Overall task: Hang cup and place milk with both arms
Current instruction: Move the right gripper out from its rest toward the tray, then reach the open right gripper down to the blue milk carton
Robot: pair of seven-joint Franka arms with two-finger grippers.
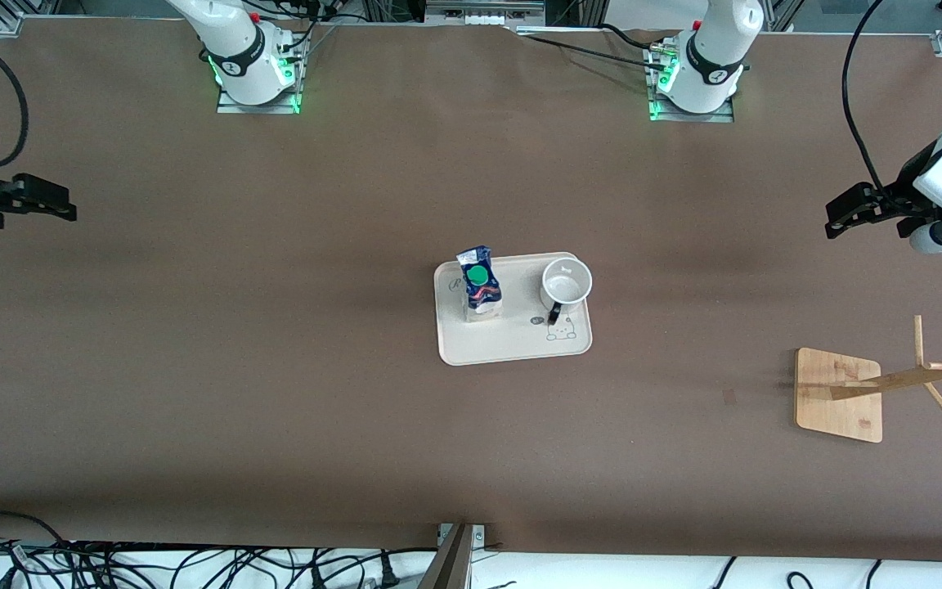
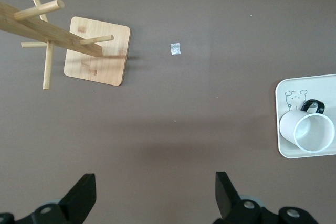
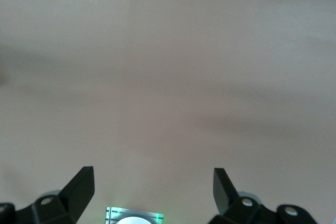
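Cup (image 1: pixel 567 283), white with black handle, stands on tray (image 1: pixel 512 348) beside milk (image 1: pixel 480 285).

White arms with dark grey joint bands, green-lit bases, black hands.

The tray (image 2: pixel 304 85) runs off the left wrist view's edge, hiding the milk. In the front view, the wooden rack (image 1: pixel 896 382) is clipped at the edge, and the cup's (image 1: pixel 567 284) face can't be seen.
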